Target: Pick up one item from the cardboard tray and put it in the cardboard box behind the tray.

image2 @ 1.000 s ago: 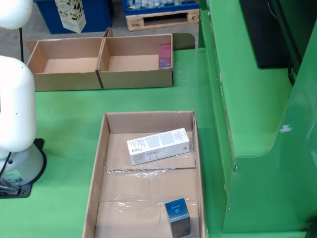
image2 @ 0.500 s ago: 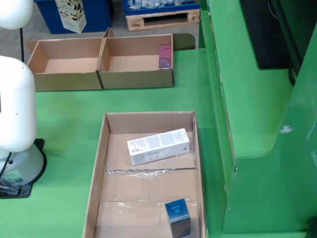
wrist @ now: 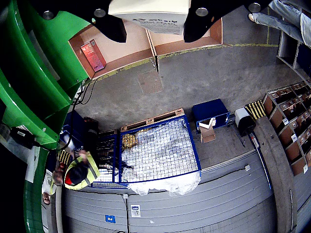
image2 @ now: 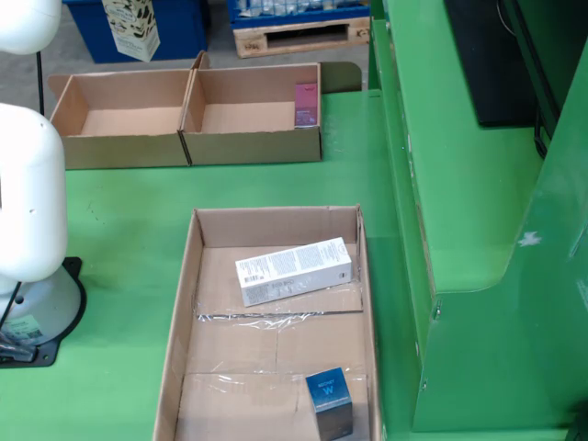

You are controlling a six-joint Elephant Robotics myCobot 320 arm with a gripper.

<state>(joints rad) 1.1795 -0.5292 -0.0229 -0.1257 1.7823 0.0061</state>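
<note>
On my fixed view I see the cardboard tray in the foreground on the green table, with two items in it: a long white box lying flat across the far half, and a small blue box standing near the front right corner. Behind the tray sit two cardboard boxes side by side; the right-hand one has a pink packet leaning against its right inner wall, and the left-hand one looks bare inside. The arm's white body stands at the left edge; its tool end is out of this frame.

The gripper camera looks out over the hall floor and a blue wire cage. The gripper shows as dark fingers at the top edge, with a pale printed carton held between them. The pink packet lies just below-left of it; the tray items are not in this view.
</note>
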